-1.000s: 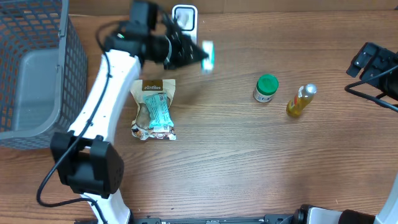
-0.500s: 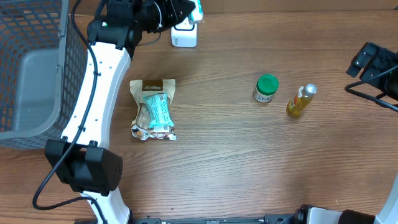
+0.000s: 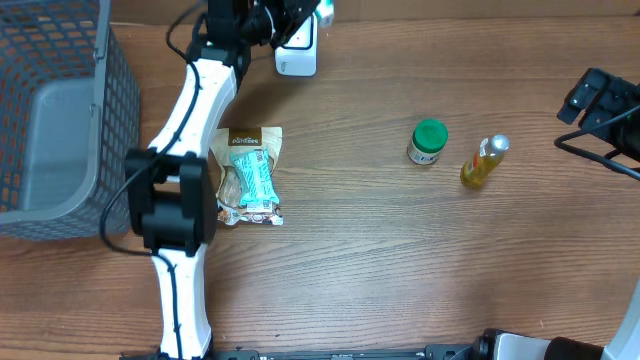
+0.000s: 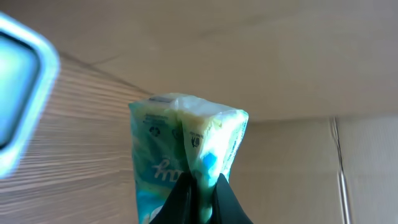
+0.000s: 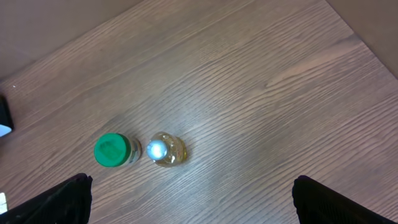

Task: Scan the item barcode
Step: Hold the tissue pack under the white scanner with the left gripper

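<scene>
Packet (image 4: 186, 143) of crinkly teal-and-white film sticks up at twelve o'clock from our left jaws, which pinch its folded seam; our right jaws gape empty.

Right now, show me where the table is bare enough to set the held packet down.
Bare wood lies between the snack pouch and the green-lidded jar, and along the whole near strip of the table in front of them and the yellow bottle. Crowded: the far left, around the basket, left arm and scanner.

Wooden table (image 3: 400, 260), basket (image 3: 118, 90), scanner (image 3: 297, 55), snack pouch (image 3: 250, 175), green-lidded jar (image 3: 429, 141), yellow bottle (image 3: 483, 161)
</scene>
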